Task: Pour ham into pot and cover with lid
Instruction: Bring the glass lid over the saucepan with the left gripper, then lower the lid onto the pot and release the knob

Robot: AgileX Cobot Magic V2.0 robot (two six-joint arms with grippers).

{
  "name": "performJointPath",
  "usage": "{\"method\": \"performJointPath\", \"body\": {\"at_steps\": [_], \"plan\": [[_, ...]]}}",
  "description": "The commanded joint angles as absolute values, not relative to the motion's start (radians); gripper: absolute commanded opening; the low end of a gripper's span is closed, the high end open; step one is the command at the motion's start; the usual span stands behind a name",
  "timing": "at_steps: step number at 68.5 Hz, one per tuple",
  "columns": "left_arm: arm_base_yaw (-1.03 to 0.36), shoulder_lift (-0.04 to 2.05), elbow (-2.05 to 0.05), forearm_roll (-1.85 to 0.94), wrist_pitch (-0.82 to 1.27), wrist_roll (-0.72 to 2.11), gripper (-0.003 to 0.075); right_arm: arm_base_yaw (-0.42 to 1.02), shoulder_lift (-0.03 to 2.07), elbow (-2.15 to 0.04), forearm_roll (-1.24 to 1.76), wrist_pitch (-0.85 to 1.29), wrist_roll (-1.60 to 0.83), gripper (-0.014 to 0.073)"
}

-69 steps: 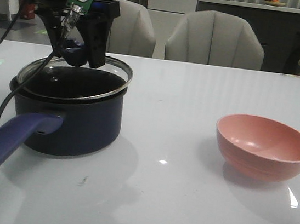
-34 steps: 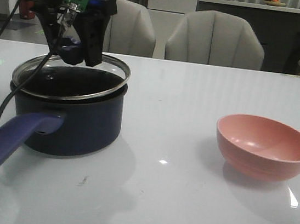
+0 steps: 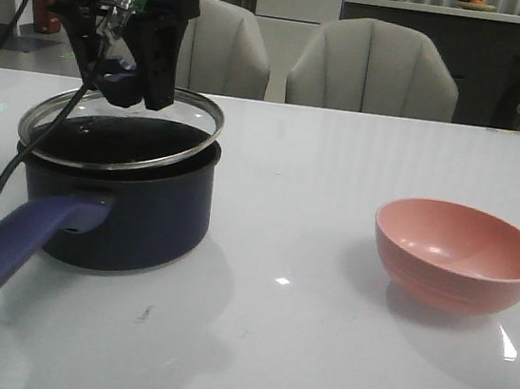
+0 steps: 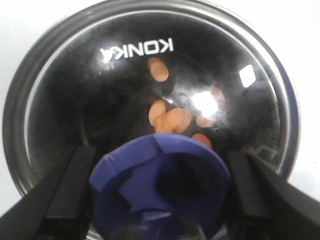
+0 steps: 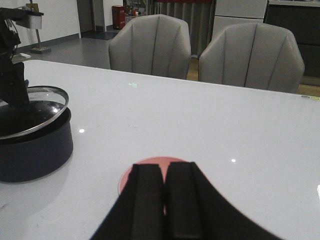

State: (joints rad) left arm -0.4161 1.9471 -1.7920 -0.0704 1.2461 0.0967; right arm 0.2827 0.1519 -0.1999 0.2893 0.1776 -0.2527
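Observation:
The dark navy pot (image 3: 132,216) with its long purple-blue handle (image 3: 13,248) stands at the left of the table. My left gripper (image 3: 127,76) is shut on the navy knob (image 4: 150,170) of the glass lid (image 3: 179,117). It holds the lid tilted over the pot's mouth, with the near rim at the pot's edge and the far side raised. Through the glass in the left wrist view, the orange ham (image 4: 170,119) lies on the pot's black bottom. My right gripper (image 5: 164,185) is shut and empty on the near side of the pink bowl (image 5: 145,165).
The pink bowl (image 3: 458,254) stands at the right of the table and looks empty. Two grey chairs (image 3: 372,70) stand behind the far edge. A black cable (image 3: 3,180) hangs beside the pot's left side. The pot (image 5: 35,150) also shows in the right wrist view.
My left gripper has shifted the lid slightly to the left over the pot. The pot, the bowl and the right gripper have not moved.

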Motion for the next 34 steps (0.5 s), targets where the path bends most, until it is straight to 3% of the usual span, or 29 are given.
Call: {"method": "performJointPath", "body": {"at_steps": [1, 28, 34], "plan": [[-0.411, 1.891, -1.802, -0.076, 1.270, 0.092, 0.0195, 0.284, 0.158, -0.228, 0.292, 0.098, -0.257, 0.0145], [-0.411, 1.897, -1.788, -0.074, 1.238, 0.092, 0.0202, 0.284, 0.158, -0.228, 0.292, 0.098, -0.257, 0.0145], [-0.411, 1.906, -1.788, -0.074, 1.238, 0.092, 0.0262, 0.284, 0.158, -0.228, 0.292, 0.098, -0.257, 0.0145]]}}
